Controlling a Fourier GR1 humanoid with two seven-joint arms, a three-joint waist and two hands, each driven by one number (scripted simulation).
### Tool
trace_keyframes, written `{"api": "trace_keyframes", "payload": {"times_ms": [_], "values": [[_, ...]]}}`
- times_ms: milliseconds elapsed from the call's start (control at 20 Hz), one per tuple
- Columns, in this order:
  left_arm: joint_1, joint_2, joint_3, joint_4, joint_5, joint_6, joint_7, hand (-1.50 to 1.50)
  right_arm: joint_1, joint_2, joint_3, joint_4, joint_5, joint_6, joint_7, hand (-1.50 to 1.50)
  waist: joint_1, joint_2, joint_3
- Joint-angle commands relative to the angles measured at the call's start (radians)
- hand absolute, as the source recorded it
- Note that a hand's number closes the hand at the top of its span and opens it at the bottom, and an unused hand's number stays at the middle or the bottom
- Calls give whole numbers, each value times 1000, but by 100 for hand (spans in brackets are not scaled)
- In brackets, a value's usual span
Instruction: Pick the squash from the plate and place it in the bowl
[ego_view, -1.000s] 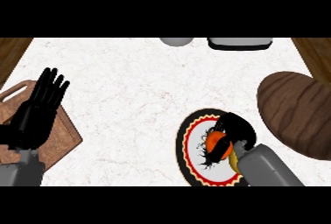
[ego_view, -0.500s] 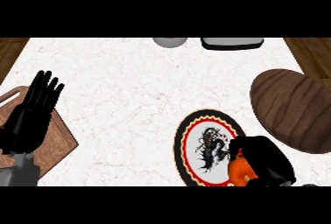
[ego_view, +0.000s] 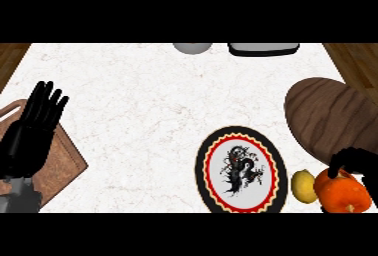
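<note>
The orange squash (ego_view: 344, 194) is at the lower right, off the plate, with my right hand (ego_view: 356, 162) curled over its top and holding it. The round plate (ego_view: 240, 170), with a red and black rim and a black dragon figure, lies bare just left of the squash. The brown wooden bowl (ego_view: 331, 119) stands at the right edge, directly beyond my right hand. My left hand (ego_view: 32, 131) rests open, fingers up, at the far left.
A small yellow fruit (ego_view: 303, 186) sits between the plate and the squash. A wooden cutting board (ego_view: 57, 167) lies under my left hand. A grey round object (ego_view: 193, 47) and a dark-rimmed container (ego_view: 263, 48) stand at the counter's far edge.
My right hand closed on the squash, took it off the plate and carried it right, to just below the bowl. The plate now shows bare. The left hand barely moved.
</note>
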Motion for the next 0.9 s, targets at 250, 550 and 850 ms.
{"api": "trace_keyframes", "payload": {"times_ms": [250, 550, 850], "values": [[-81, -40, -35, 47, -34, 5, 2, 0, 85, -27, -407, 3, -204, 22, -43, 150, 32, 11, 0], [-49, -24, -25, -27, -18, -22, 33, 0, -138, 30, -448, 306, -239, 44, -110, 150, 69, 15, 1], [-66, -43, -29, 40, -35, -37, 11, 0, -327, 85, -470, 673, -255, 44, -313, 150, 75, 18, 1]]}}
